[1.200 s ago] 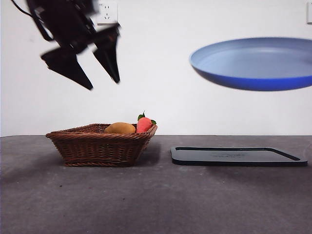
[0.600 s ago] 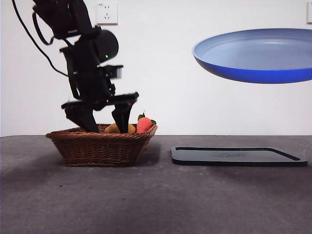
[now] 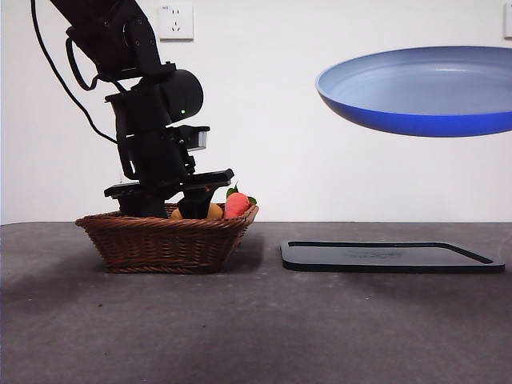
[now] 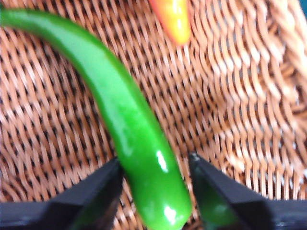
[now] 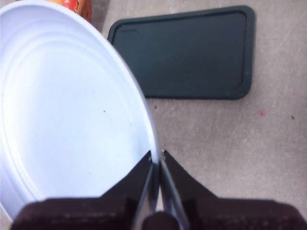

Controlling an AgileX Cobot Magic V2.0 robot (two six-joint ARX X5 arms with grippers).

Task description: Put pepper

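Inside basket, left hand spread astride pepper; right hand pinching plate rim

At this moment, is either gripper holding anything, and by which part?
The right gripper pinches the blue plate by its rim, holding it in the air. The left gripper is open down in the basket, straddling the pepper near one end, not yet gripping.

No readable txt, labels, brand names, nos. or signs are showing in any view. Faint marking on the black tray, right side of table, is showing in front view but too dim to read.
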